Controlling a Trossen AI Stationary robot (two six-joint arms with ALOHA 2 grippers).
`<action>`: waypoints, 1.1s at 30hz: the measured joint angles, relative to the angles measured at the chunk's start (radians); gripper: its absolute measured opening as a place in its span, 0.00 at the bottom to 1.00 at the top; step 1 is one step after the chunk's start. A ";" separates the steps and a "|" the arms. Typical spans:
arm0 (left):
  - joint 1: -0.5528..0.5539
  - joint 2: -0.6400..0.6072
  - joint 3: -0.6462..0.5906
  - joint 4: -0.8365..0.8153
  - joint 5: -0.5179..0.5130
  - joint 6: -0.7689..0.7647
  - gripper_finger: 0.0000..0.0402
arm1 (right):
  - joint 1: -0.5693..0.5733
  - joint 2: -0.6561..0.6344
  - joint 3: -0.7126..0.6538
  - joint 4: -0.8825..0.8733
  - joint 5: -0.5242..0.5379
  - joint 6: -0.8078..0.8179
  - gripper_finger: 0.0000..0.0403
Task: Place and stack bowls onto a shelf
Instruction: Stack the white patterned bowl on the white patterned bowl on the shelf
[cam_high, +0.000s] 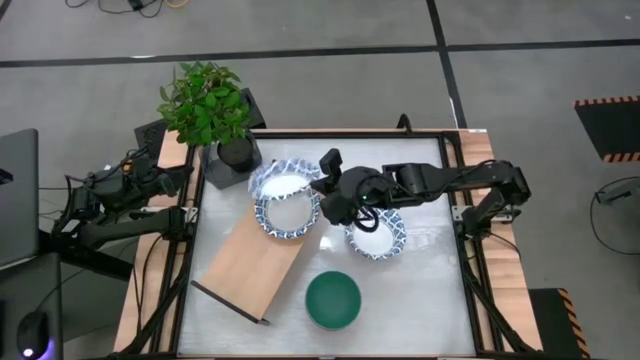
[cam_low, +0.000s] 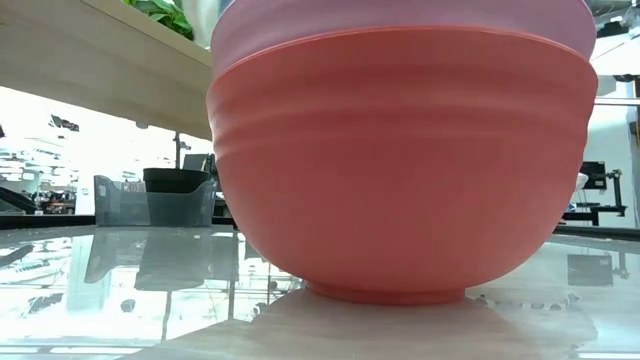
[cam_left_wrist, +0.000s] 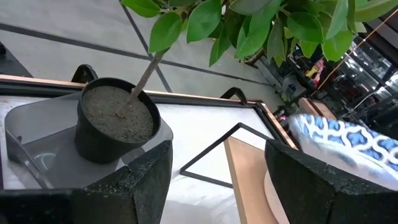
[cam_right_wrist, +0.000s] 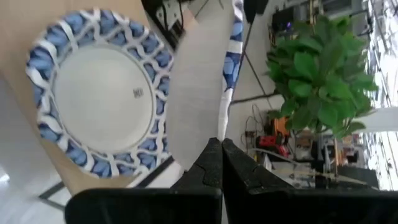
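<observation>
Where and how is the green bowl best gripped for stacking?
Judging from the high view, the green bowl stands upright and open, apart from the shelf. Probably pinch its rim from above, one finger inside, on the side away from the shelf, nearer the right gripper.

Three patterned bowls (cam_high: 287, 212) (one held), one green bowl (cam_high: 332, 300).

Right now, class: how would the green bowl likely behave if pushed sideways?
The green bowl sits upright, nested in the purple and pink bowls, so it probably won't tip. The table looks glossy, so the stack would likely slide rather than roll.
</observation>
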 joint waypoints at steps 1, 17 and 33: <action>0.000 0.000 0.000 0.000 0.000 0.000 0.60 | 0.003 0.000 0.000 0.005 -0.001 0.003 0.04; 0.000 0.000 0.000 -0.015 0.007 -0.002 0.60 | 0.009 -0.001 -0.053 0.028 -0.007 0.048 0.04; 0.000 0.000 0.000 -0.021 0.035 -0.061 0.60 | 0.027 0.101 -0.053 -0.035 -0.028 0.063 0.15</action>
